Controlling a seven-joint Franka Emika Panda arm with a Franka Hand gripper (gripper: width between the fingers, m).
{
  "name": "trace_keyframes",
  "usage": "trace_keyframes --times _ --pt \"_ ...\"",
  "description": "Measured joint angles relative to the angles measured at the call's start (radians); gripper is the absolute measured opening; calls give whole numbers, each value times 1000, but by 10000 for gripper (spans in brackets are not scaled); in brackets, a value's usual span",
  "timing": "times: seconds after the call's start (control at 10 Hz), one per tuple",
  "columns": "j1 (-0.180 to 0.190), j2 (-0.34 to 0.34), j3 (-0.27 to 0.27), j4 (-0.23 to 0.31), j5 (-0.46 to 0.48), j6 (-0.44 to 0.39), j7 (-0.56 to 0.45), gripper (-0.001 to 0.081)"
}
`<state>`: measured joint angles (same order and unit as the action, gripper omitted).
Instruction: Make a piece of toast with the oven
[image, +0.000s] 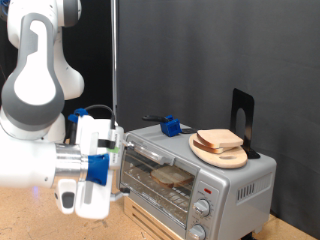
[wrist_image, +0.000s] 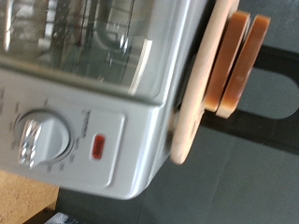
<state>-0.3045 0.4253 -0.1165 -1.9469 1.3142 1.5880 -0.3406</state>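
The silver toaster oven (image: 232, 188) stands at the exterior view's lower right. It fills the wrist view (wrist_image: 140, 103) with a round knob (wrist_image: 42, 138) and a red mark (wrist_image: 98, 145). Two slices of toast (image: 222, 139) lie stacked on a round light-wood board (image: 225, 156) on the oven's roof. They also show in the wrist view (wrist_image: 235, 58) on the board (wrist_image: 198, 93). A tan shape (image: 170, 177) shows behind the oven's glass; I cannot tell what it is. My gripper (image: 116, 165) is at the oven's front on the exterior view's left, its fingertips hidden. It does not show in the wrist view.
A blue object (image: 172, 126) lies on the oven's roof near its back. A black stand (image: 243, 118) rises behind the board. A dark curtain forms the backdrop. The oven stands on a wood-chip tabletop (image: 30, 215).
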Motion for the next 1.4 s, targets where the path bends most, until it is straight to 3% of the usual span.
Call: trace_keyframes --times 0.2,0.5,0.8,1.4 --pt "0 73 10 80 21 24 -5 800" --pt "-7 78 10 71 20 -14 -5 800" --pt "-5 142 13 84 59 51 -30 800" --pt "-5 334 30 274 109 80 -13 800"
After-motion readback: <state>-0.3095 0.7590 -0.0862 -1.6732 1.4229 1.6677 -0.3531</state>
